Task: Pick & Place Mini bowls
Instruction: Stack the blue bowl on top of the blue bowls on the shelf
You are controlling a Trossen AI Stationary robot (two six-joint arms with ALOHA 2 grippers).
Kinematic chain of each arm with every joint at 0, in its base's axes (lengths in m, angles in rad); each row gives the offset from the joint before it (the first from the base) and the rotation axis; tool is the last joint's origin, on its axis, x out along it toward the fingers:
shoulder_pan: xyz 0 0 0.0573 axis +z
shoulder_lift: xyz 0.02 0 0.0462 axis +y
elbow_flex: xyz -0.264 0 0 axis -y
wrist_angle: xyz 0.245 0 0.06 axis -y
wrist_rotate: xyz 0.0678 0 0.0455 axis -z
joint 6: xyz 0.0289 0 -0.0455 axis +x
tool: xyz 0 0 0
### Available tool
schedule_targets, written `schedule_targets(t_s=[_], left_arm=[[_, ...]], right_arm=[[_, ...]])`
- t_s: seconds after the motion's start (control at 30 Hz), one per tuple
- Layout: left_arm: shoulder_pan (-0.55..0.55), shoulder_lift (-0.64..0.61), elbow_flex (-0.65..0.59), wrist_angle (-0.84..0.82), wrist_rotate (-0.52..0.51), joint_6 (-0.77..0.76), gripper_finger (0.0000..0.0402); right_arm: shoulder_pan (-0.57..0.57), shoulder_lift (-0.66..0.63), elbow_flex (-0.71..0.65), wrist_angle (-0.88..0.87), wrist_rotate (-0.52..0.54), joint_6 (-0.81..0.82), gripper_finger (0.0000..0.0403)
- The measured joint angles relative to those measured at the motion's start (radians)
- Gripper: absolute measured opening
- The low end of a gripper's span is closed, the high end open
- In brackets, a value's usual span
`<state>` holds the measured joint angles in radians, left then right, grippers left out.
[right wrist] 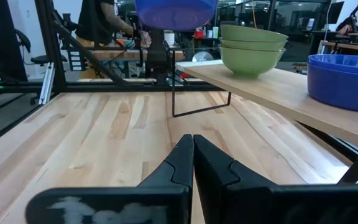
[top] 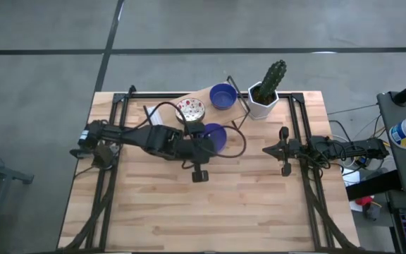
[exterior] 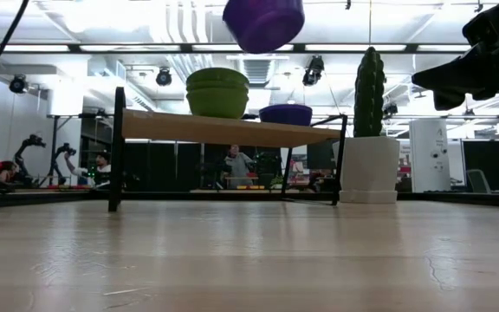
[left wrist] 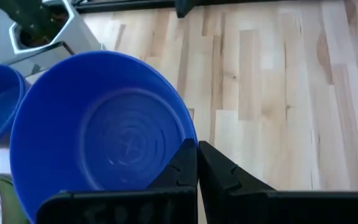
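Blue bowls: two, one (top: 215, 135) lifted above table, one (top: 222, 96) on shelf. Patterned bowls: stack (top: 190, 110) on shelf, green outside from low view, count unclear, at least two. Cactus pot (top: 263, 101): one. Shelf (exterior: 219, 129): one. Arms: two.
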<state>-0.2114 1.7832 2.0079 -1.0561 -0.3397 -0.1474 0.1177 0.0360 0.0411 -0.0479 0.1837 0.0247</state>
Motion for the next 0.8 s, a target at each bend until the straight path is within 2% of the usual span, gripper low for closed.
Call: schedule_targets(t_s=[0.57,0.7,0.8], left_arm=[[0.003,0.000,0.000,0.001,-0.017,-0.114,0.0000],[0.005,0.000,0.000,0.001,0.019,-0.106,0.0000],[0.008,0.000,0.000,0.001,0.087,-0.083,0.0000]], right_arm=[[0.000,0.000,0.000,0.000,0.000,-0.001,0.0009],[0.000,0.000,0.000,0.000,0.000,-0.001,0.0009],[0.000,0.000,0.000,0.000,0.000,0.000,0.0009]])
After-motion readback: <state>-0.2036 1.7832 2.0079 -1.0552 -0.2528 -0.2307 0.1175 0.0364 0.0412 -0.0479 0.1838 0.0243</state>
